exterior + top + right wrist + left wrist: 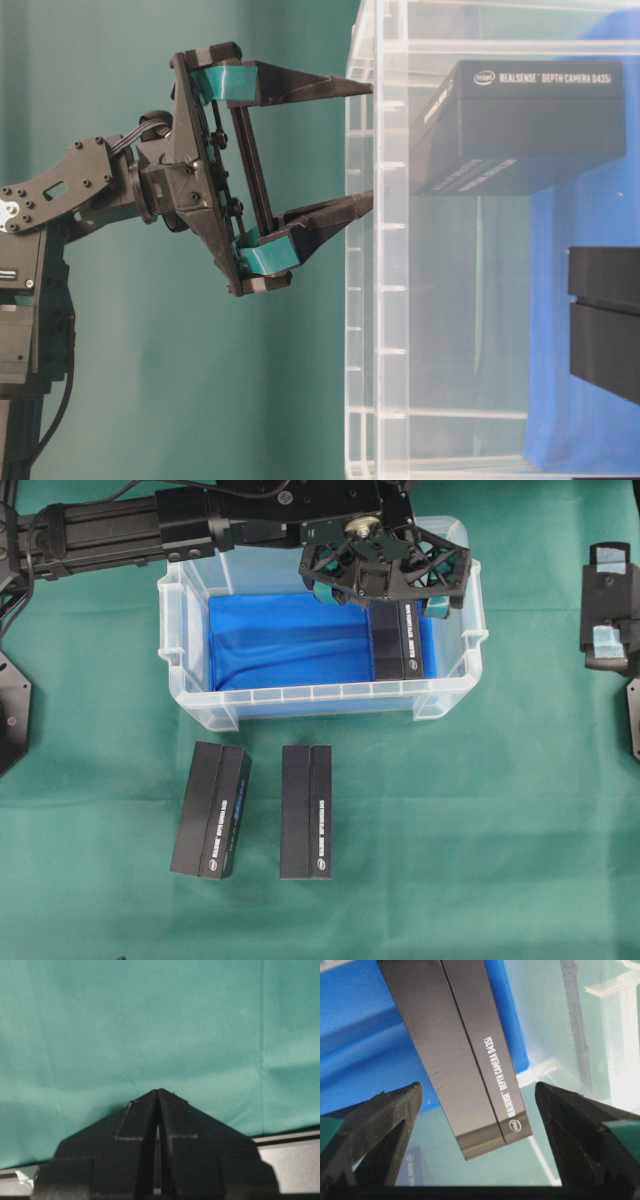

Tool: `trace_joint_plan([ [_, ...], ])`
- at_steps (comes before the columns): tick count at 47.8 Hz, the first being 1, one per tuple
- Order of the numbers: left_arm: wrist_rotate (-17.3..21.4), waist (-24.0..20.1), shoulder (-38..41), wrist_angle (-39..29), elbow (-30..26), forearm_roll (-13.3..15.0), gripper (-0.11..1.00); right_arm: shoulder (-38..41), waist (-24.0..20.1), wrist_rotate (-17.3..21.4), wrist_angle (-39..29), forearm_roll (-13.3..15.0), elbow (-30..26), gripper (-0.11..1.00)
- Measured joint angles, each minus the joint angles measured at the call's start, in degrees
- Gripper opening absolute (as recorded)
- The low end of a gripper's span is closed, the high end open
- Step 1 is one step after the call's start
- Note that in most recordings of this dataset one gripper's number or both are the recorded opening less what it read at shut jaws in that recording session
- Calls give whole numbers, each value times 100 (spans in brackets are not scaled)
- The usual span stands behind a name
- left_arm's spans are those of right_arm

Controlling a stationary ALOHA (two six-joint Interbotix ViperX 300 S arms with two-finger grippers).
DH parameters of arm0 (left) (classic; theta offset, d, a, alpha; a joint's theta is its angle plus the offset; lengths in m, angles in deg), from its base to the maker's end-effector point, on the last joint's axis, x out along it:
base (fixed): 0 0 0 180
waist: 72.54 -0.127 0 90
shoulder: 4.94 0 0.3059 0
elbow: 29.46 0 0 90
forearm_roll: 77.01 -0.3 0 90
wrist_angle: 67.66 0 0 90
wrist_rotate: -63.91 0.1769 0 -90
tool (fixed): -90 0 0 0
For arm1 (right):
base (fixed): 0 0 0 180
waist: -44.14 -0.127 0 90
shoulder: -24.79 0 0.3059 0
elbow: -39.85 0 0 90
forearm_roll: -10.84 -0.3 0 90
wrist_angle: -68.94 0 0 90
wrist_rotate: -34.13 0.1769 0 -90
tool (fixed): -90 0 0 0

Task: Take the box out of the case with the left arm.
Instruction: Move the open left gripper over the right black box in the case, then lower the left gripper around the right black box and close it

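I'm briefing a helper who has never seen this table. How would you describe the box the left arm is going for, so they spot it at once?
Find the clear plastic case with the blue liner on the green cloth. The black RealSense box lies inside it at the right end, under the open left gripper. The two matching boxes lie outside, on the cloth in front of the case.

"REALSENSE DEPTH CAMERA D435i" on box (465,1060)

surface: we see a bench (480,830) under a green cloth (100,810), faintly creased | backdrop: we see the same plain green behind it at table level | light: we find it even, soft, with no hard shadows
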Motion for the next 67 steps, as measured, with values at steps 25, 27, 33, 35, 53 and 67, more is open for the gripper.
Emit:
trace_joint_plan([
  [25,-9,0,0,-9,0,0,97,-9,0,0,-9,0,0,-1],
  [27,-18,9,0,-18,0,0,97,0,0,0,-9,0,0,-1],
  [33,-18,9,0,-9,0,0,97,0,0,0,-9,0,0,-1],
  [35,-18,0,0,-9,0,0,97,0,0,0,0,-9,0,-1],
  [53,-18,0,0,88,53,0,97,0,0,0,-9,0,0,-1],
  [67,-9,9,0,123,202,0,97,0,0,0,-9,-9,-9,-1],
])
